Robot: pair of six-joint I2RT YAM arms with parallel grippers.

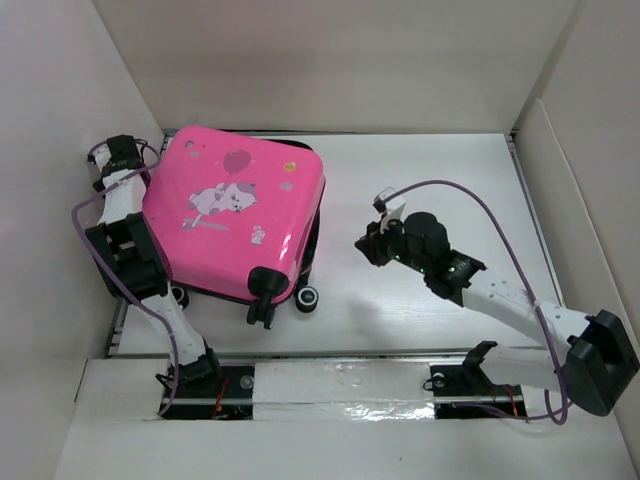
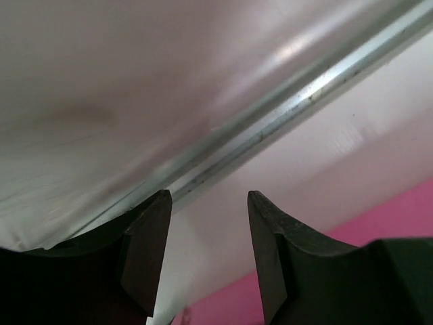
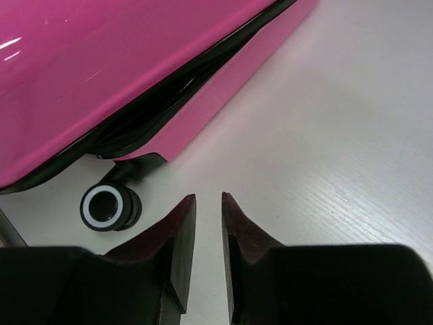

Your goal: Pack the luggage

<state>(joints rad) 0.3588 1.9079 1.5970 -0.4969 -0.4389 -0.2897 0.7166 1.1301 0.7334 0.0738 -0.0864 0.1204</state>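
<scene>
1. The small glossy hot-pink hard-shell suitcase (image 1: pixel 235 215) lies flat on the white table (image 1: pixel 430 180), left of centre. Its printed shell faces up and its black wheels point toward the arms' bases.
2. The lid is lowered over the base but not sealed. The right wrist view shows a dark slit along the seam, with grey lining and what looks like zipper tape in it. Judging by that gap, the packing is near its closing stage and the case is not yet zipped.
3. The left fingers (image 2: pixel 145 250) stand apart and hold nothing. They sit by the suitcase's far left corner and face the white side wall (image 2: pixel 135 68) and a scuffed metal rail (image 2: pixel 291 108). Only a sliver of pink shows at the bottom of their view. This looks like a working position rather than a parked one.
4. The right fingers (image 3: pixel 177 244) stand only slightly apart, with nothing between them. They hover over bare table to the right of the suitcase, aimed at its open seam and at a black wheel with a white ring (image 3: pixel 103 207). From there they probably suit pressing the lid or reaching for a zipper pull. No pull is visible.
5. The shell is smooth, rounded at the corners and highly reflective, so it would likely slip under a pinch. The table has a fine matt grain. The fingers are dark, wedge-shaped and taper to blunt tips.
</scene>
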